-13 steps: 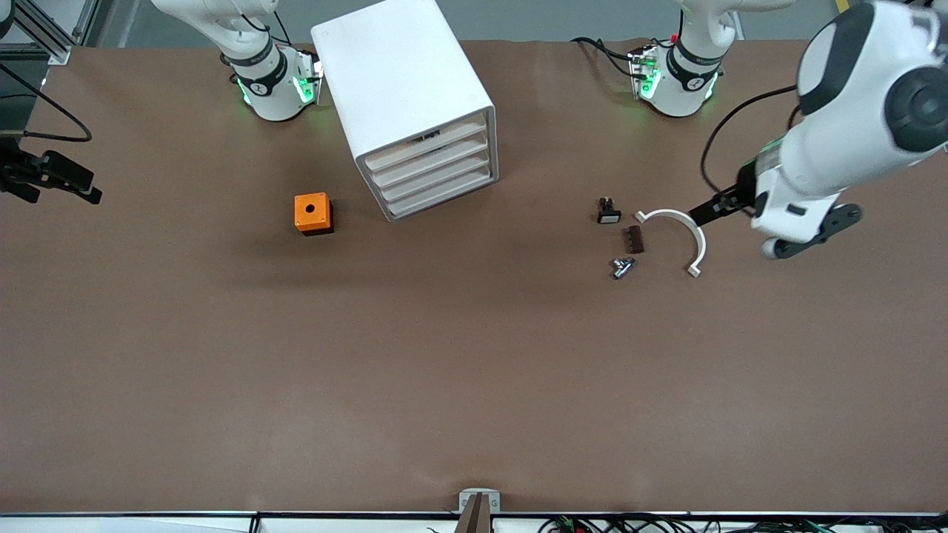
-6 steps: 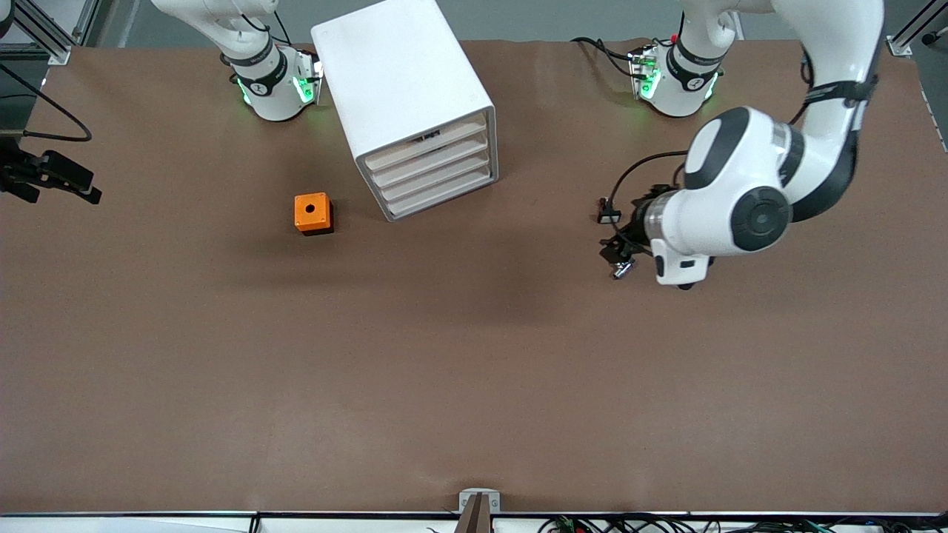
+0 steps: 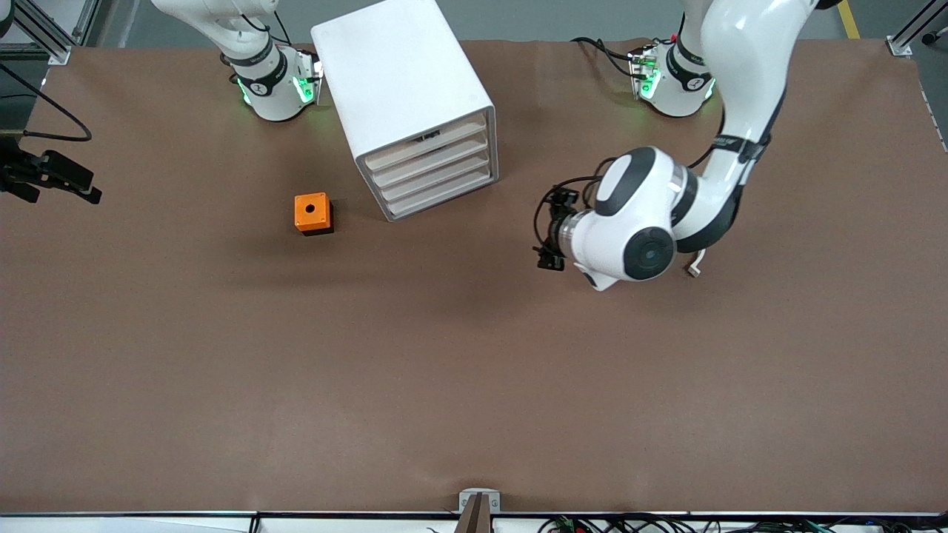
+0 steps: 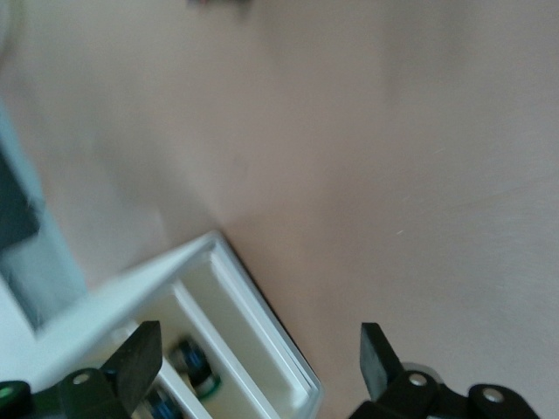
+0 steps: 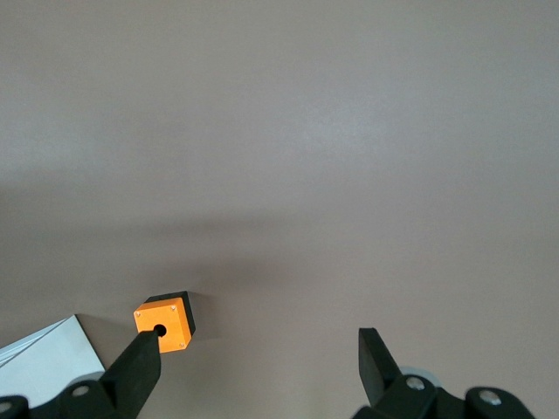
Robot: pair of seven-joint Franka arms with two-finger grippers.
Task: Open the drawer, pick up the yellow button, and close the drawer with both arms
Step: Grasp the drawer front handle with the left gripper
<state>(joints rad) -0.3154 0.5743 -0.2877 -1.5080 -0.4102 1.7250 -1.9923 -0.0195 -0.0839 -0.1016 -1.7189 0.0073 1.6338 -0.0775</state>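
Front view first: the left arm (image 3: 637, 237) has swung in fast from its own end of the bench (image 3: 474, 385). 1 second ago its hand hung by the white curved piece (image 3: 694, 268); now the elbow covers that cluster of small parts, and only 1 tip of the piece peeks out. The left gripper (image 3: 552, 231) hangs over bare bench between those parts and the cabinet (image 3: 400, 74), pointing at the drawer fronts. In the left wrist view its jaws stand wide with nothing between them, so I read this as the approach to the pull, with no contact yet.

Count, working away from the camera: 1 orange box (image 3: 312, 213) with a hole, unmoved, toward the right arm's end. Then 1 cabinet with 4 drawers, all looking closed or nearly so. The drawer (image 3: 429, 142) I want is the uppermost, and a dark speck shows in the slot above its front. Button count: 0 confirmed. The left wrist view shows dark rounded shapes inside a tray, but I cannot tell what they are.

2 arms in all. The right arm (image 3: 259, 66) waits, with the right gripper (image 5: 258, 380) high over the bench, jaws wide and empty, looking down on the orange box.
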